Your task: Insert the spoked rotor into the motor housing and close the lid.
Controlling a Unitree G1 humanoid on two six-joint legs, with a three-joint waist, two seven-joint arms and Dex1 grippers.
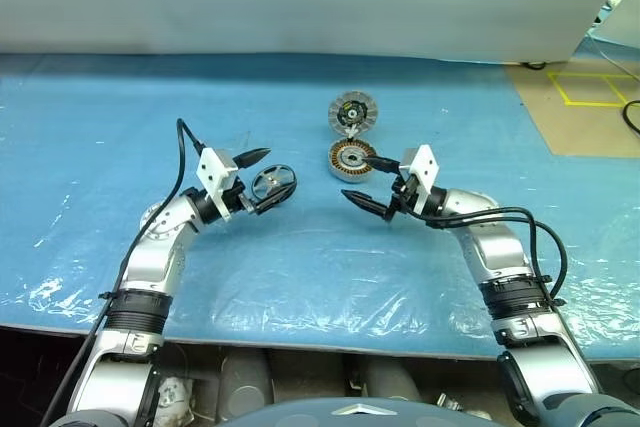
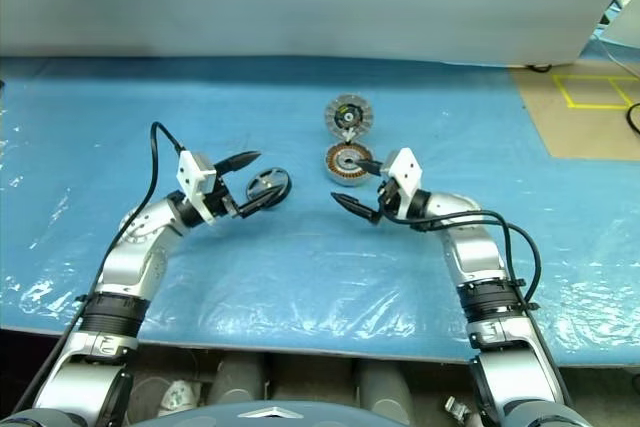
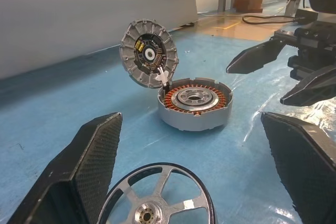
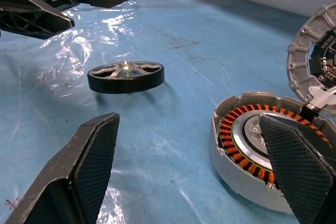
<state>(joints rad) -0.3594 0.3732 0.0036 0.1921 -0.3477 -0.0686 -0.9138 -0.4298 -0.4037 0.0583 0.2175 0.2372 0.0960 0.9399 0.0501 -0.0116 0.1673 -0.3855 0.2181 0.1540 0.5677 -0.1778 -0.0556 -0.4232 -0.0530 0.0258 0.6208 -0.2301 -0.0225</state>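
Left gripper (image 1: 262,180): fingers spread wide, holding nothing; it points toward the robot's right, with the rotor lying flat below and between its fingers.
Right gripper (image 1: 368,184): fingers spread wide, empty; it points toward the robot's left, its upper finger reaching over the near edge of the housing.
Spoked rotor (image 4: 126,76): flat on the blue plastic sheet (image 1: 300,277), axis upright, dark rim with slim silvery spokes and a central hub; apart from the housing, on the robot's left of it.
Motor housing (image 3: 195,104): sits open side up, axis upright, copper windings ringed around a silver centre; near the middle of the sheet.
Lid (image 3: 149,53): hinged open at the housing's far edge, standing almost on edge, its inner face turned toward the robot.
Writing: small yellow-green marks on the lid's dark centre; too small to read.
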